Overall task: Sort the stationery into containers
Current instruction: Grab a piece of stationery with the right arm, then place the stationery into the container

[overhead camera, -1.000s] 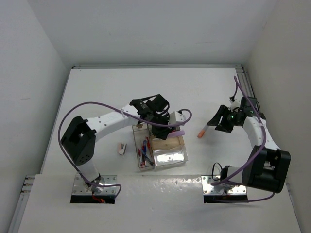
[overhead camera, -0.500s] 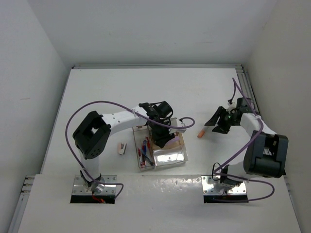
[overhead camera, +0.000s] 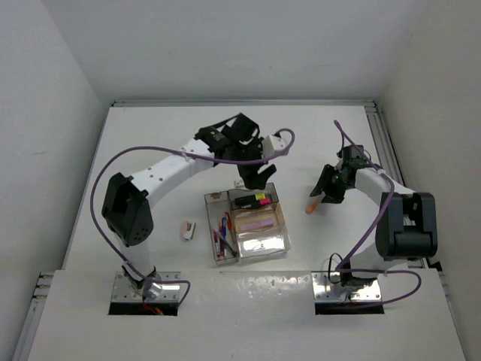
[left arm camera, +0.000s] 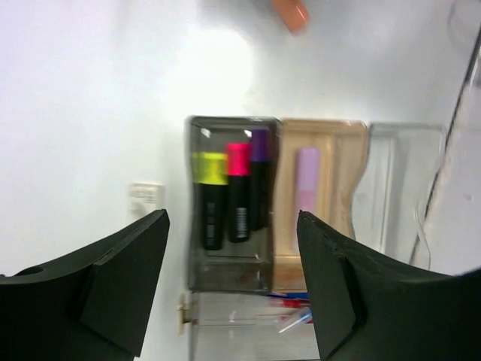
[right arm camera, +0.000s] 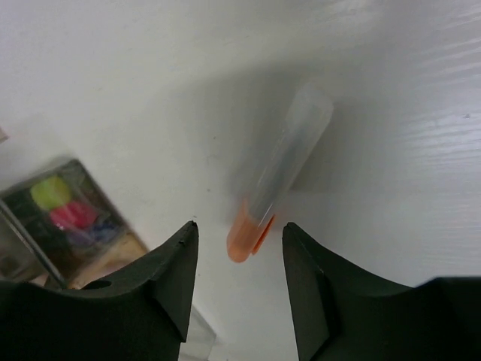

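The trays cluster at mid-table: a grey tray (overhead camera: 254,198) (left arm camera: 229,256) with yellow, pink and purple highlighters (left arm camera: 238,188), an amber tray (overhead camera: 259,222) (left arm camera: 342,195) with a pale pink eraser (left arm camera: 307,180), a clear tray (overhead camera: 263,244) (left arm camera: 398,188), and a long tray (overhead camera: 222,239) with red and blue pens. My left gripper (overhead camera: 255,173) (left arm camera: 232,226) is open and empty, above the far side of the grey tray. An orange highlighter (overhead camera: 311,204) (right arm camera: 274,180) lies on the table. My right gripper (overhead camera: 328,192) (right arm camera: 240,233) is open, its fingers either side of the orange cap.
A pale stapler (overhead camera: 189,229) lies on the table left of the trays. A small white eraser (overhead camera: 238,183) (left arm camera: 145,199) sits by the grey tray's far corner. Walls close in on the table at the back and both sides.
My left gripper has risen out of the amber tray and drawn back, open, leaving the pink eraser in that tray. My right gripper has moved closer over the orange highlighter.
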`<state>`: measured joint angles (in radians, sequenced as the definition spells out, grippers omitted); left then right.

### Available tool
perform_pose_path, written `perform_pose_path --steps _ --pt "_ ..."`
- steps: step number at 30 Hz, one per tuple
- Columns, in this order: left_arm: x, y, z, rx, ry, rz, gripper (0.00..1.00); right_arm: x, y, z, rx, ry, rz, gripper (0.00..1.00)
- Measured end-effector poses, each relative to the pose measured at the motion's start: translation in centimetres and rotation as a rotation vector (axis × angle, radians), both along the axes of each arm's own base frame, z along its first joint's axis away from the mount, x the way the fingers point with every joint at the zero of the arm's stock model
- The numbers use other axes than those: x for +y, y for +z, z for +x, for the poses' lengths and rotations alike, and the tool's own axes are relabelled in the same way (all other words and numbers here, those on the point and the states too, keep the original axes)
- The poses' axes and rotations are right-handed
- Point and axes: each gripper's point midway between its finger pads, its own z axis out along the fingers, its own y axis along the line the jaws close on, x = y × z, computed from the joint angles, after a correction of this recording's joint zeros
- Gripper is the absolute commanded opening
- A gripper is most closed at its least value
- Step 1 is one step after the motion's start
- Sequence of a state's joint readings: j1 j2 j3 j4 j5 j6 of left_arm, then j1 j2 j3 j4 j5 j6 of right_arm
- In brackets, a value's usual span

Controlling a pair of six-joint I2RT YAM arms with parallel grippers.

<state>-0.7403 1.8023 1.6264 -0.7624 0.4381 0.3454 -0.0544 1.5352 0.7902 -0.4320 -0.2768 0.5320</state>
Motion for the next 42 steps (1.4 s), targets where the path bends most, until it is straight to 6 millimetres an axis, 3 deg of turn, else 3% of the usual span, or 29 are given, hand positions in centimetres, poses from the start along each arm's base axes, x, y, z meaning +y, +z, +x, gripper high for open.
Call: perform_pose_path --steps 5,8,9,12,15,19,21,23,26,28,31,33,37,42 --pt "1.8 7.1 3.5 -0.111 0.117 -0.131 0.76 -0.3 -0.7 0.6 0.024 -0.002 -0.088 0.45" --pt "4.2 9.3 4.9 -0.132 0.195 -0.177 0.76 0.2 -1.6 1.1 0.051 0.026 -0.125 0.39" --pt "5.2 9.7 5.5 -0.131 0.226 -0.189 0.75 0.4 -2.0 1.1 0.065 0.038 -0.133 0.31" --pt "8.7 9.5 7.0 -0.093 0.336 -0.215 0.75 0.6 -3.0 1.1 0.097 0.067 -0.151 0.17" --pt "13.3 7.7 8.3 -0.014 0.472 -0.228 0.74 0.5 -2.8 1.5 0.081 0.103 -0.176 0.07" --pt "19.2 5.1 9.1 0.096 0.627 -0.245 0.72 0.7 -2.3 1.9 0.043 0.205 -0.200 0.02" --pt "21.5 4.4 9.2 0.129 0.683 -0.251 0.71 1.5 -0.9 2.7 -0.017 0.310 -0.193 0.00" --pt "23.0 4.0 8.8 0.145 0.716 -0.258 0.71 3.1 1.8 4.2 -0.121 0.448 -0.178 0.00" --pt "23.7 4.0 7.3 0.154 0.724 -0.277 0.72 7.1 7.7 6.3 -0.366 0.722 -0.173 0.00" --pt "23.9 4.1 6.0 0.159 0.721 -0.290 0.71 10.5 12.2 6.4 -0.552 0.934 -0.176 0.00" --pt "24.1 3.8 4.7 0.172 0.714 -0.303 0.71 15.6 16.3 3.6 -0.733 1.255 -0.168 0.00" --pt "24.4 3.2 4.3 0.184 0.722 -0.303 0.74 18.4 17.1 0.9 -0.807 1.460 -0.169 0.00" --pt "25.0 1.6 3.6 0.220 0.750 -0.284 0.78 21.6 14.7 -4.7 -0.817 1.808 -0.169 0.01" --pt "26.1 0.5 2.8 0.224 0.836 -0.243 0.78 20.9 10.4 -8.5 -0.729 2.034 -0.200 0.01"
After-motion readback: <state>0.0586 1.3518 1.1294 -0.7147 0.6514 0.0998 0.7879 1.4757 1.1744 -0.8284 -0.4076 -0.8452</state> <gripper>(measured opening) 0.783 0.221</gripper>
